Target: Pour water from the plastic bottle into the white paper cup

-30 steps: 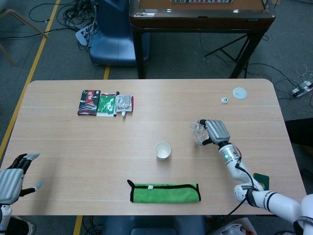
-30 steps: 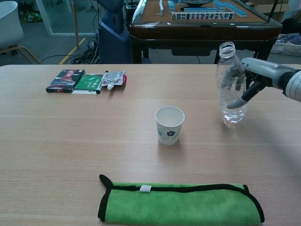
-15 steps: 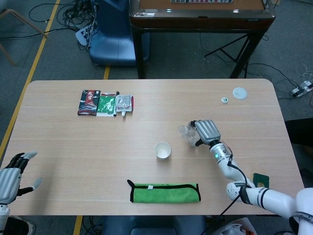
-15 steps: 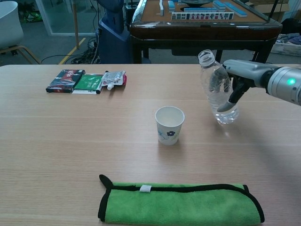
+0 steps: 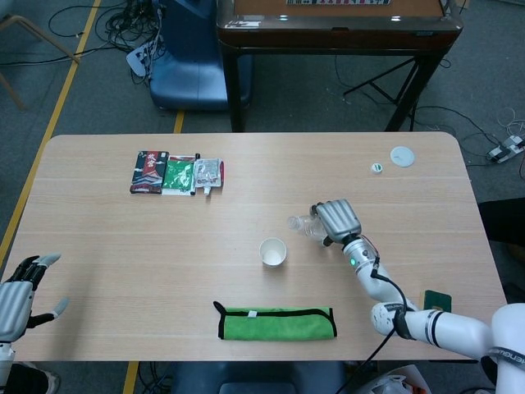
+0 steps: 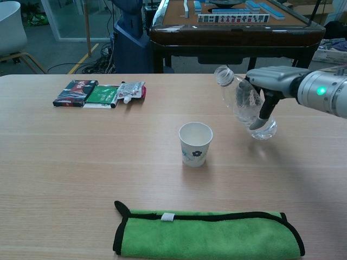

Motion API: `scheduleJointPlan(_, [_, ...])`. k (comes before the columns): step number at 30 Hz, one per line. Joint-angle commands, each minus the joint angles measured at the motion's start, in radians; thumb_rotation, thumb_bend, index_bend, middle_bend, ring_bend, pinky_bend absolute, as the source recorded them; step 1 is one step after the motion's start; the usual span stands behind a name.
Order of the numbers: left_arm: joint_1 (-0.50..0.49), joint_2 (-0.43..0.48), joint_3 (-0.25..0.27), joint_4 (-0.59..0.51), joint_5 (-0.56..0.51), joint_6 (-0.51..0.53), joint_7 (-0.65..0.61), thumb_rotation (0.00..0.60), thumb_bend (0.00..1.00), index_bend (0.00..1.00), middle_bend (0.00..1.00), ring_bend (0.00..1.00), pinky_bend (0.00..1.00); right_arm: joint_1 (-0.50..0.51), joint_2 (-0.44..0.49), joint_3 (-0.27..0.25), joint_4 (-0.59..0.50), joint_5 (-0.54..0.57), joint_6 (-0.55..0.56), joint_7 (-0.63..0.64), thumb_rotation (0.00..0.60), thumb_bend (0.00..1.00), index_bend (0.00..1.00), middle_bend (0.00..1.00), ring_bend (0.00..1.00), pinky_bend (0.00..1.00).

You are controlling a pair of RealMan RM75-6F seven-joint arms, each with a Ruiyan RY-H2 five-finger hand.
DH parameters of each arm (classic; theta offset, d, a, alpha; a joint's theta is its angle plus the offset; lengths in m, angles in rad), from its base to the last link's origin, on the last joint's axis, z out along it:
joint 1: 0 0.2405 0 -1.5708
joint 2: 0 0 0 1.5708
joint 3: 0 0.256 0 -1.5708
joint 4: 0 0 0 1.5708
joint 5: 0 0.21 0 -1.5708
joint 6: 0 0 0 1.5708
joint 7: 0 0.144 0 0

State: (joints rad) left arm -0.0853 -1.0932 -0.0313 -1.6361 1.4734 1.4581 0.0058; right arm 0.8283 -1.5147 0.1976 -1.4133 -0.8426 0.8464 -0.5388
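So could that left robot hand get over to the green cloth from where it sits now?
Probably yes. The left robot hand hangs open at the table's near left corner, holding nothing, and only bare wood lies between it and the green cloth.

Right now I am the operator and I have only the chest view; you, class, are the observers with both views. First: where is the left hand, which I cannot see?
Observer: The left hand is by the near left corner of the table, fingers apart, holding nothing.
Operator: Seen from above, is the bottle's mouth over the cup?
Observer: No. The plastic bottle, tilted in the right hand, has its mouth short of the white paper cup, on the right hand's side and farther from the robot.
Operator: Does anything lie at the far right of the table?
Observer: Yes. A small round white thing, perhaps the cap, lies there beside a white disc.
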Motion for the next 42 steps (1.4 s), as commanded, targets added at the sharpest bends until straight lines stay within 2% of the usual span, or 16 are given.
scheduleJointPlan(1, [0.000,0.000,0.000,0.000,-0.001,-0.001,0.000,0.600,0.22,0.17,0.21,0.14,0.44,0.031,0.014,-0.017,-0.031,0.061,0.020,-0.079,0.600,0.15,0.61,0.64,0.51,0.50])
scheduleJointPlan(5, [0.000,0.001,0.000,-0.001,-0.002,-0.002,0.001,0.600,0.22,0.17,0.21,0.14,0.44,0.064,0.019,-0.039,-0.054,0.120,0.045,-0.181,0.600,0.15,0.61,0.64,0.51,0.50])
scheduleJointPlan(13, [0.001,0.004,-0.001,-0.004,-0.003,0.000,-0.003,0.600,0.22,0.17,0.22,0.15,0.44,0.113,0.014,-0.063,-0.086,0.216,0.080,-0.291,0.600,0.16,0.62,0.65,0.52,0.50])
scheduleJointPlan(14, [0.002,0.006,-0.002,-0.007,-0.006,-0.001,-0.003,0.600,0.22,0.17,0.25,0.17,0.44,0.118,0.013,-0.066,-0.088,0.224,0.083,-0.302,0.600,0.16,0.62,0.65,0.52,0.50])
scheduleJointPlan(16, [0.001,0.017,0.003,-0.022,-0.017,-0.018,-0.009,0.600,0.22,0.18,0.45,0.34,0.44,0.131,0.010,-0.072,-0.091,0.243,0.089,-0.326,0.600,0.16,0.62,0.65,0.52,0.50])
scheduleJointPlan(17, [0.000,0.018,0.001,-0.020,-0.017,-0.017,-0.005,0.600,0.22,0.18,0.51,0.39,0.44,0.136,0.009,-0.074,-0.093,0.250,0.092,-0.335,0.600,0.16,0.62,0.65,0.52,0.50])
scheduleJointPlan(18, [0.000,0.015,0.000,-0.015,-0.015,-0.013,0.000,0.600,0.22,0.19,0.53,0.39,0.44,0.141,0.008,-0.076,-0.094,0.257,0.095,-0.344,0.600,0.16,0.62,0.65,0.52,0.50])
scheduleJointPlan(20, [0.001,0.009,-0.002,-0.011,-0.014,-0.007,0.005,0.600,0.22,0.20,0.51,0.36,0.44,0.153,0.006,-0.081,-0.096,0.273,0.103,-0.366,0.600,0.16,0.62,0.65,0.52,0.50])
scheduleJointPlan(32, [0.004,0.007,-0.007,-0.005,-0.015,0.001,0.001,0.600,0.22,0.20,0.50,0.35,0.44,0.194,-0.004,-0.109,-0.102,0.329,0.134,-0.438,0.600,0.16,0.62,0.65,0.52,0.50])
scheduleJointPlan(37, [0.004,0.006,-0.008,-0.004,-0.016,0.002,0.002,0.600,0.22,0.20,0.39,0.30,0.44,0.206,-0.007,-0.121,-0.102,0.336,0.142,-0.459,0.600,0.16,0.62,0.65,0.52,0.50])
scheduleJointPlan(42, [0.005,0.004,-0.010,-0.004,-0.017,0.006,0.001,0.600,0.22,0.21,0.35,0.27,0.44,0.220,-0.011,-0.130,-0.103,0.347,0.152,-0.484,0.600,0.16,0.62,0.65,0.52,0.50])
